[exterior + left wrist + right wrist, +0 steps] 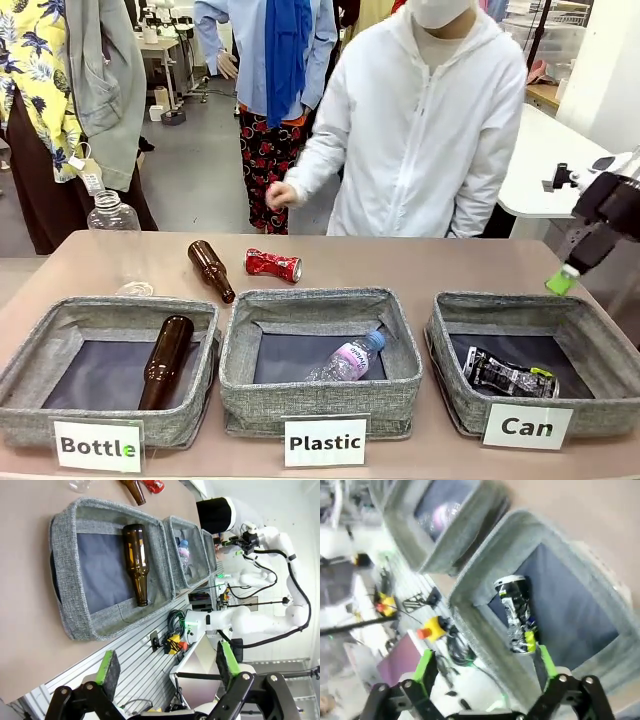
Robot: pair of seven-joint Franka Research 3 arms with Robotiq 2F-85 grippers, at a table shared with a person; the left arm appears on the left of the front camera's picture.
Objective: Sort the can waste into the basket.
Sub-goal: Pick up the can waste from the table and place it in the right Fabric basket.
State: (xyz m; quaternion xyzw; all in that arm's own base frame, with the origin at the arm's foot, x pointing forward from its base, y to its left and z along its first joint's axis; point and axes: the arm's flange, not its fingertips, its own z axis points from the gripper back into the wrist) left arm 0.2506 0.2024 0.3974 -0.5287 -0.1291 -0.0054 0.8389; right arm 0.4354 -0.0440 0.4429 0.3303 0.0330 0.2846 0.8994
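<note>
While my right end effector [485, 665] is hovering, fingers spread and empty, over the grey woven-fabric basket labelled "Can" [510, 305], the crushed black-and-silver drink can with green marks [508, 377] is lying on that basket's dark bottom. The shiny red crushed can [273, 265] is sitting on the brown tabletop [420, 265] behind the grey "Plastic" basket [250, 395]. My left end effector [167, 664] is hanging open too, gripping nothing.

A brown table [420, 262] stands on a grey floor [190, 165] in bright, even light. Behind it on the right, a white table [545, 160] sits beside a white wall [612, 70]. A cluttered desk [165, 48] stands far back on the left.
</note>
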